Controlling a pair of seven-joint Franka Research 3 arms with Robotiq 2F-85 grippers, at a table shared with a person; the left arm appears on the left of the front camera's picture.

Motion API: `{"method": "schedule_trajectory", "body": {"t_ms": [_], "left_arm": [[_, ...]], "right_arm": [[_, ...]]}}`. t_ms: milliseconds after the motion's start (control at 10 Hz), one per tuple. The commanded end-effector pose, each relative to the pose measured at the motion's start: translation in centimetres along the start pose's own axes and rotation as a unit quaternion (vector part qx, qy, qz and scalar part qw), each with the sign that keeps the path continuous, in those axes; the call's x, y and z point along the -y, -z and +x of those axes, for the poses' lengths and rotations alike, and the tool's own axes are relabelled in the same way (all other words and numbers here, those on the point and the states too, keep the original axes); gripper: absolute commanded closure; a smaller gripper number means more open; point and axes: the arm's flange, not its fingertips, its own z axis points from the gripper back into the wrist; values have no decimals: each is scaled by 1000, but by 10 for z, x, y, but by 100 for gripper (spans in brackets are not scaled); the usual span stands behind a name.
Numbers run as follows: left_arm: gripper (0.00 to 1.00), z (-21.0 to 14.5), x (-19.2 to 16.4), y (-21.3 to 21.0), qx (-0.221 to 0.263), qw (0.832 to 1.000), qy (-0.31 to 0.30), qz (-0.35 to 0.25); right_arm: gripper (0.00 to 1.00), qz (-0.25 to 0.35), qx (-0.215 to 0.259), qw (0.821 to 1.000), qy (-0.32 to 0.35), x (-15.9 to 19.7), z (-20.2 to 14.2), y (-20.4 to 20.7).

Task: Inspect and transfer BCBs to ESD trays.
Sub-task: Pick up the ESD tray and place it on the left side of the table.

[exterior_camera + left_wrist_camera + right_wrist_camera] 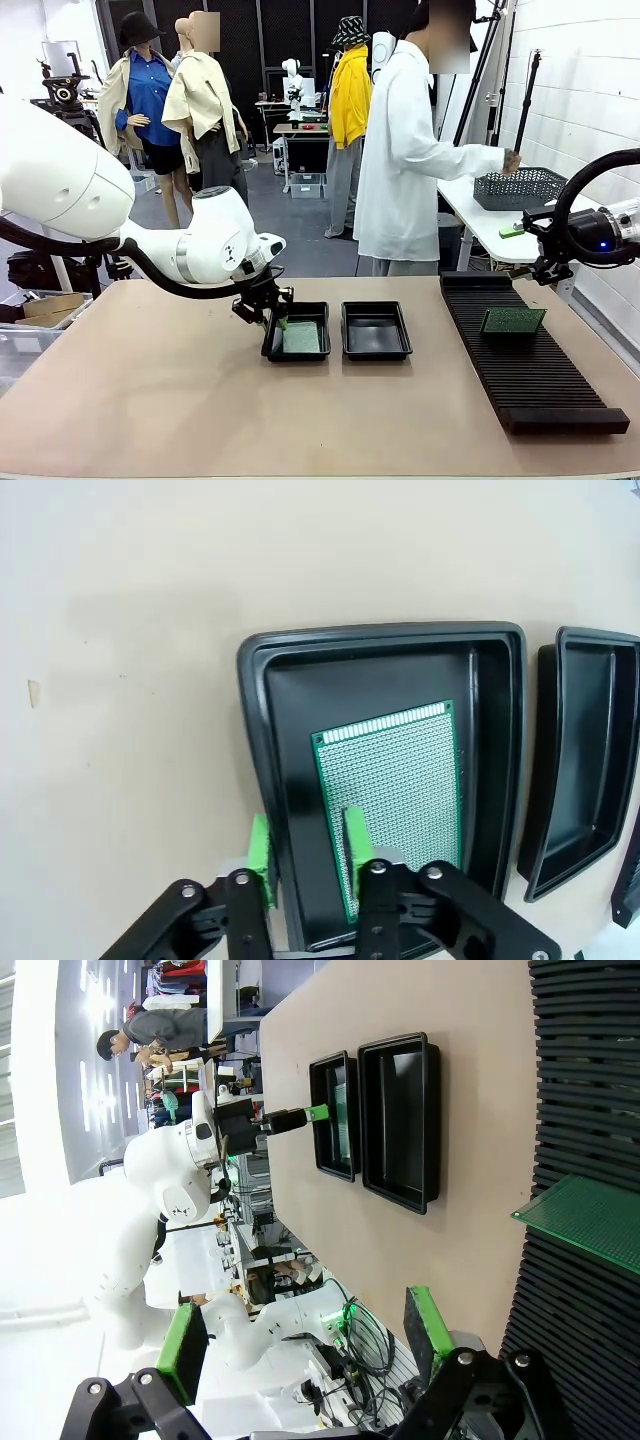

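One board (400,780) lies flat in the left tray (380,632), whose wall my part-open left pincer (306,825) straddles, the right tray (585,760) at its 3 o'clock; a second board (512,320) rests on the rack (530,385) farther toward 3, near my wide, empty right pincer (300,1305).

Left gripper (276,322) straddles the rim of the left tray (300,357); the neighbouring tray (376,335) lies open from above; a board (512,321) sits on the rack (540,385)
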Motion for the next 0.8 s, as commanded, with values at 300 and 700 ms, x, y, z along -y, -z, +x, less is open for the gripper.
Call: {"method": "schedule_trajectory", "body": {"t_ms": [300,700], "left_arm": [[100,0,-10,-5,2,1000,-19,5],[100,4,-8,-1,2,1000,-7,3]], "right_arm": [[0,-2,-2,1000,-2,-2,0,1],[0,-2,-2,1000,-2,-2,0,1]]}}
